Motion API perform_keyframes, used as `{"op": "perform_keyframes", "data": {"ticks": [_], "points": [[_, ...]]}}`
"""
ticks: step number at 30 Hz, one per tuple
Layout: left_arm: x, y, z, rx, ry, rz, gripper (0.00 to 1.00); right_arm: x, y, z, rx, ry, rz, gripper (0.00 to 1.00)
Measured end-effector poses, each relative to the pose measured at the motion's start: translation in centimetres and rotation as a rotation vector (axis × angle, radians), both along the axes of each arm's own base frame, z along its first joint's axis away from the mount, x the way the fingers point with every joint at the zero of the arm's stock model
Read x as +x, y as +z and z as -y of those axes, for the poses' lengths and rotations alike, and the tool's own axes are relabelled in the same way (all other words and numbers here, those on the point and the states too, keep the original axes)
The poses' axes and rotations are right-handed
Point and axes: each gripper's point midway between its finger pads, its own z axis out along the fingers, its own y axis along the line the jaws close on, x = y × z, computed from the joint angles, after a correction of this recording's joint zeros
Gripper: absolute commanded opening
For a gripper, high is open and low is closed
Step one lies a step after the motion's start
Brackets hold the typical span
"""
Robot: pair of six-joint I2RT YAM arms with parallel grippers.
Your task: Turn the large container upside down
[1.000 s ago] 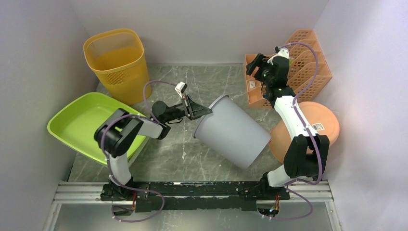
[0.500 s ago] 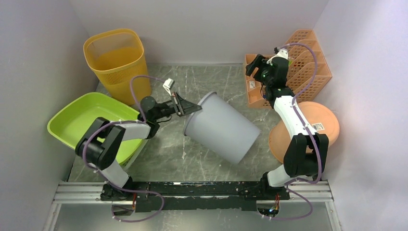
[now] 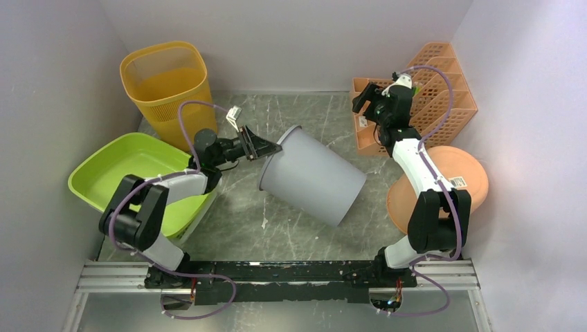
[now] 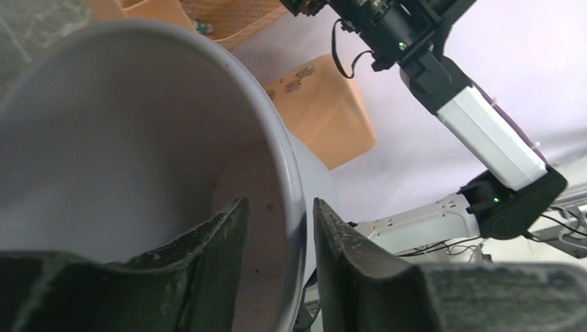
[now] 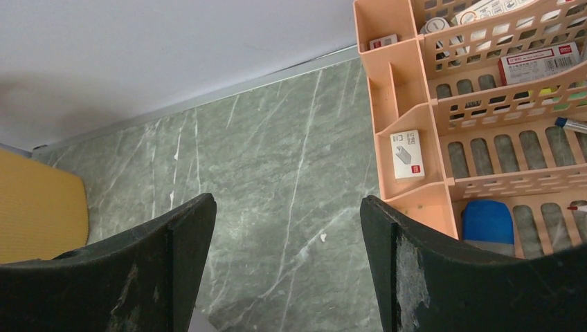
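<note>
Your left gripper (image 4: pixel 277 207) is opening around the rim of the large grey plastic cylindrical container (image 3: pixel 311 176), with 1 finger inside the wall and 1 outside. The container is mid-table, tipped on its side, mouth facing left and far, base toward right and near. Can't tell if the base touches the surface. Your right gripper (image 5: pixel 285 207) hangs at far right, fingers wide apart and holding nothing, over bare tabletop just left of the orange slotted plastic desk organiser (image 3: pixel 443 90).

The surface is a grey-green marble-pattern tabletop (image 3: pixel 297 235) with pale veins and a metal rail (image 3: pixel 277 277) along the near edge. 3 plain pale walls (image 3: pixel 291 41) close it in. Yellow perforated plastic bin (image 3: pixel 168 90) far left, lime-green plastic tub (image 3: pixel 118 173) left, round orange plastic dish (image 3: pixel 450 183) right.
</note>
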Motion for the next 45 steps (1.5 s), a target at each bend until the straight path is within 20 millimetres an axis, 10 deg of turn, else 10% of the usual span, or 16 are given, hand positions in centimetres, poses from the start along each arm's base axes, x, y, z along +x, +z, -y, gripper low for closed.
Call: {"op": "perform_keyframes", "data": {"ticks": [9, 17, 21, 45], "points": [[1.9, 2.5, -0.2, 0.213, 0.045, 0.125, 0.57, -0.1, -0.3, 0.0, 0.001, 0.000, -0.004, 0.78], [0.1, -1.8, 1.9, 0.342, -0.039, 0.099, 0.57, -0.1, -0.5, 0.0, 0.000, 0.000, -0.008, 0.77], [-0.9, -1.6, 3.0, 0.338, -0.081, 0.128, 0.07, -0.1, -0.5, 0.0, 0.000, 0.000, -0.008, 0.78], [-3.1, 0.4, 6.5, -0.083, -0.203, -0.012, 0.07, -0.2, -0.9, 0.9, -0.002, -0.021, -0.016, 0.77]]}}
